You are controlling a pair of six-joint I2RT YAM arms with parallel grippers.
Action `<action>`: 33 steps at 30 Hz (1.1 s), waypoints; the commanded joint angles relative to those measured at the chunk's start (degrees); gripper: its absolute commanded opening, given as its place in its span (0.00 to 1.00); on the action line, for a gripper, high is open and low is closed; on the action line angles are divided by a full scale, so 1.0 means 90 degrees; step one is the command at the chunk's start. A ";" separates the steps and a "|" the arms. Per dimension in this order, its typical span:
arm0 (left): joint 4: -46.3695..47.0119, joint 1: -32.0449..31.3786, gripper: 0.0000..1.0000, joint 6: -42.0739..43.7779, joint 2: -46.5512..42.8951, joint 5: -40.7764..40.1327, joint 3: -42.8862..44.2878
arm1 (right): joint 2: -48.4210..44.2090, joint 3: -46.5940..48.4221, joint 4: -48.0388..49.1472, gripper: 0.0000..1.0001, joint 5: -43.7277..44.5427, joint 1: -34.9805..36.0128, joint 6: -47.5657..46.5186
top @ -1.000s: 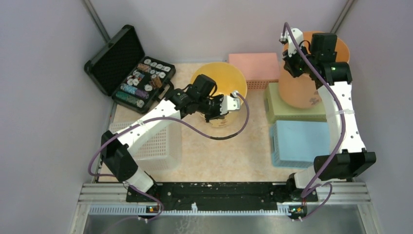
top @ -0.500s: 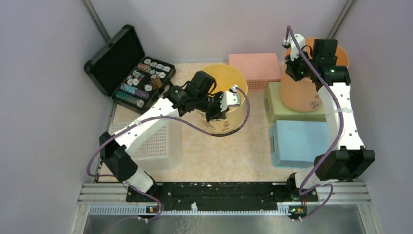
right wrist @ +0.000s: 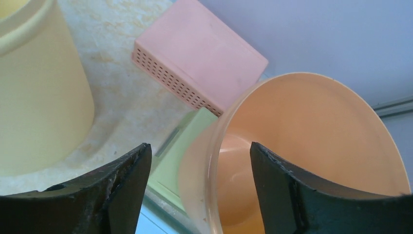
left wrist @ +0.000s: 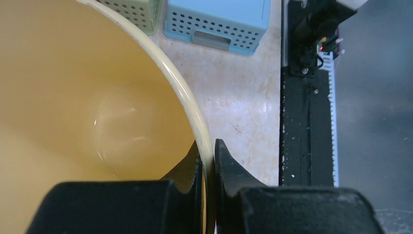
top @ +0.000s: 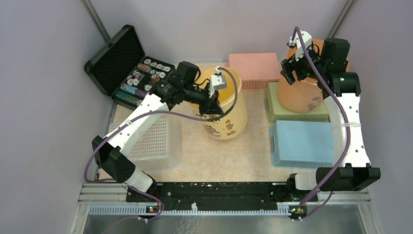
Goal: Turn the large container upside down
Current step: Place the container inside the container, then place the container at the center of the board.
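1. yellow container (top: 228,116) is near the middle of the table (top: 214,158), mouth up and leaning toward the back, with a cartoon print on its side.
2. left gripper (left wrist: 207,152) is clenched on the container's rim, one finger inside the wall and one outside.
3. right gripper (right wrist: 199,163) has its fingers spread wide on either side of the rim of an orange container (top: 298,95); i cannot tell whether they touch it.
4. the orange container rests on a green basket (top: 292,113), with a blue basket (top: 302,144) just in front and a pink basket (top: 253,64) behind.
5. a white basket (top: 158,146) and an open black case (top: 122,61) lie at the left.
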 commanded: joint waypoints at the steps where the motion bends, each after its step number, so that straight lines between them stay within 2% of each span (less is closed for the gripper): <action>1: 0.1174 0.0712 0.00 -0.1124 -0.0567 0.1479 0.0137 | -0.0503 0.0439 0.0038 0.75 -0.0588 -0.0028 0.0061; 6: 0.2503 0.1216 0.00 -0.2712 -0.0884 0.2494 -0.0466 | -0.0954 0.0390 0.0009 0.83 -0.1506 -0.0029 0.0009; 10: 0.4044 0.1491 0.00 -0.4221 -0.1113 0.3159 -0.1152 | -0.1429 -0.0127 0.0045 0.89 -0.2368 -0.0023 -0.0494; 13: 0.5160 0.1720 0.00 -0.5373 -0.1129 0.3592 -0.1595 | -0.1759 -0.0732 -0.0111 0.89 -0.3029 -0.0029 -0.1318; 16: 0.6784 0.1951 0.00 -0.6611 -0.1155 0.3796 -0.2210 | -0.2069 -0.1184 -0.0688 0.90 -0.3608 -0.0030 -0.2437; 21: 0.8485 0.2235 0.00 -0.8010 -0.1139 0.3552 -0.3242 | -0.2516 -0.1804 -0.1544 0.92 -0.3996 0.0040 -0.3738; 27: 0.8812 0.2513 0.00 -0.8390 -0.1070 0.3004 -0.3844 | -0.2577 -0.2424 -0.2140 0.92 -0.4052 0.0190 -0.4361; 30: 0.8724 0.2596 0.00 -0.8343 -0.1040 0.2814 -0.3958 | -0.2646 -0.2859 -0.1888 0.92 -0.4021 0.0306 -0.4267; 33: 0.8204 0.2613 0.00 -0.7899 -0.1020 0.2560 -0.3977 | -0.2641 -0.3259 -0.1527 0.92 -0.3923 0.0514 -0.4085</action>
